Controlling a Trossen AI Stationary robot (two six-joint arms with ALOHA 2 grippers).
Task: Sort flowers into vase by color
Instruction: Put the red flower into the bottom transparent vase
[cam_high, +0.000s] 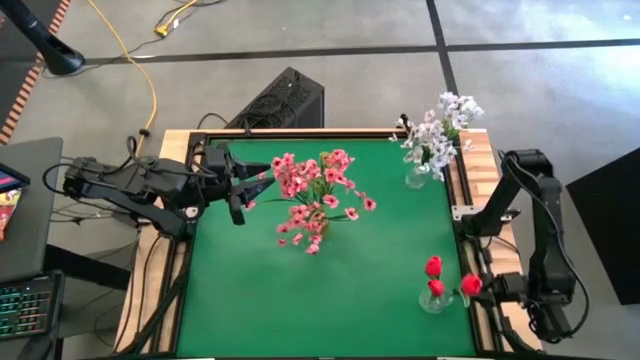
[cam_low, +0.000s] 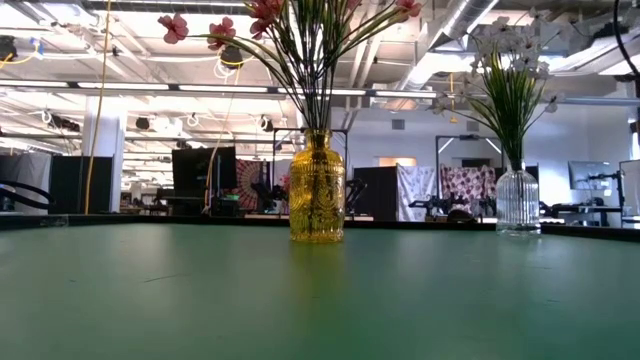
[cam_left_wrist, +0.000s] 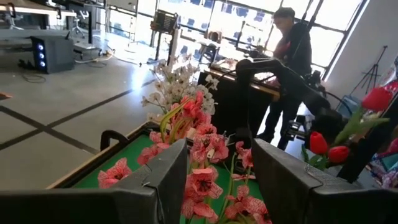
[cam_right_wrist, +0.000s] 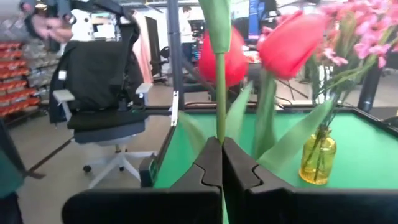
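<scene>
Pink blossom sprays (cam_high: 318, 195) stand in a yellow glass vase (cam_low: 316, 190) at mid-table. White-grey sprays (cam_high: 436, 128) stand in a clear ribbed vase (cam_low: 517, 202) at the far right corner. Two red buds (cam_high: 434, 276) stand in a small clear vase (cam_high: 436, 300) near the right near corner. My left gripper (cam_high: 240, 192) hovers open, just left of the pink blossoms (cam_left_wrist: 208, 149), touching nothing. My right gripper (cam_high: 484, 286) is at the table's right edge beside the small vase, shut on a third red flower (cam_high: 470, 284). My right gripper pinches the red flower's thin green stem (cam_right_wrist: 219, 124) between its two shut fingertips (cam_right_wrist: 208, 158). The fingers come level from the table's right side and lie across the stem, which stands upright. The stem's lower end is hidden behind the fingers.
The green mat (cam_high: 300, 300) lies bare along its near left part. A wooden frame (cam_high: 478, 150) edges the table. A person (cam_left_wrist: 292, 56) stands at equipment beyond the table's right side. An office chair (cam_right_wrist: 102, 99) stands off the left side.
</scene>
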